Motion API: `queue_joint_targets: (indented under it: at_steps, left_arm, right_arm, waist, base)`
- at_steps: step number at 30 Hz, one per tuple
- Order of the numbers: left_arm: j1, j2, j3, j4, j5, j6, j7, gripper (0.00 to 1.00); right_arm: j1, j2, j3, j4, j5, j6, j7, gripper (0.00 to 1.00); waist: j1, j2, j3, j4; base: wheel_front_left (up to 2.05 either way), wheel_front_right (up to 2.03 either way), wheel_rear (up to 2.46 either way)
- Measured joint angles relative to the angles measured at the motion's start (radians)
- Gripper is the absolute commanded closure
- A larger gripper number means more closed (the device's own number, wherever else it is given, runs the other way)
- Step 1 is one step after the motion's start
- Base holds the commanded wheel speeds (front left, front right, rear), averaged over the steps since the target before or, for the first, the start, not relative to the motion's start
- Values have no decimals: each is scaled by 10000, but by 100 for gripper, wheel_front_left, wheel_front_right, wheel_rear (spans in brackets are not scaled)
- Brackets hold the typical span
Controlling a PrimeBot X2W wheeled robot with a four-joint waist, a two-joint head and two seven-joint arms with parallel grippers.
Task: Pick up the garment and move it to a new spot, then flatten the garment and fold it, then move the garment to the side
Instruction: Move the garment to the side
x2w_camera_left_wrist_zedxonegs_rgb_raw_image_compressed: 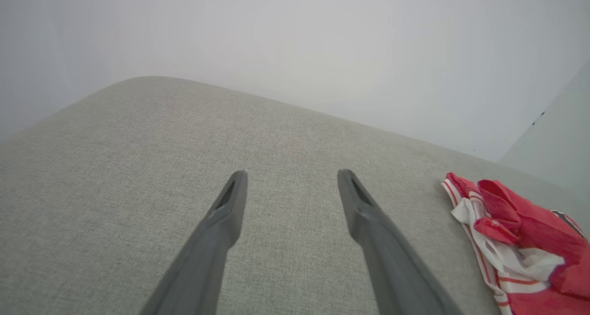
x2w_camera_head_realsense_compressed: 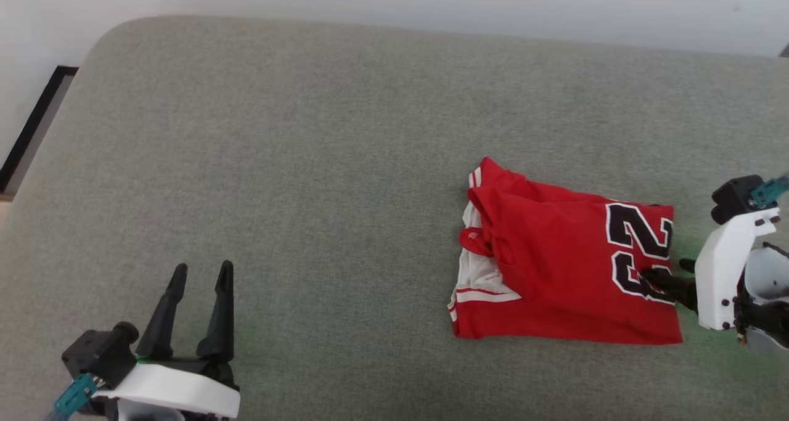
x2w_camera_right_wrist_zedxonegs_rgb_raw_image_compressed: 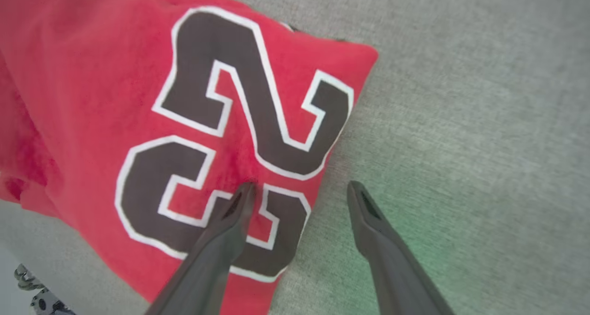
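Head view: folded red jersey T-shirt, black "23" print, lies near the right end of the grey fabric cushion. Right gripper, spread, straddles its right edge; left gripper spread, well apart. Probably light, limp: pinch all layers there.

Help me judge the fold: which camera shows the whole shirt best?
The head view. It takes in the whole folded shirt, lying flat on the grey cushion. The right wrist view gives a close-up of the numbered corner, and the left wrist view catches the sleeve end at its right edge.
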Motion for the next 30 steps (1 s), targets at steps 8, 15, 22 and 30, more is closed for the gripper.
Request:
queue_joint_targets:
  at_steps: [8, 15, 22, 30]
  left_arm:
    - [-348, -94, -222, 127, -171, 0, 0, 0]
    - [-476, -140, -251, 194, -278, 0, 0, 0]
    - [-608, -58, -107, 196, -374, 0, 0, 0]
    - [-1020, 222, -157, 82, -353, 0, 2, 0]
  right_arm:
    - [-736, 614, 17, 1012, 107, -4, 1977, 0]
    - [-887, 729, -56, 1064, 113, -8, 2305, 100]
    - [-937, 769, -209, 550, 138, 2, 2184, 100]
    - [-1212, 276, -408, -138, -130, 12, 1896, 100]
  waist:
    - [1, 0, 373, 370]
    - [0, 0, 535, 468]
    - [0, 0, 636, 217]
    - [0, 0, 789, -333]
  base:
    - [0, 0, 0]
    - [0, 0, 0]
    - [0, 0, 0]
    - [0, 0, 0]
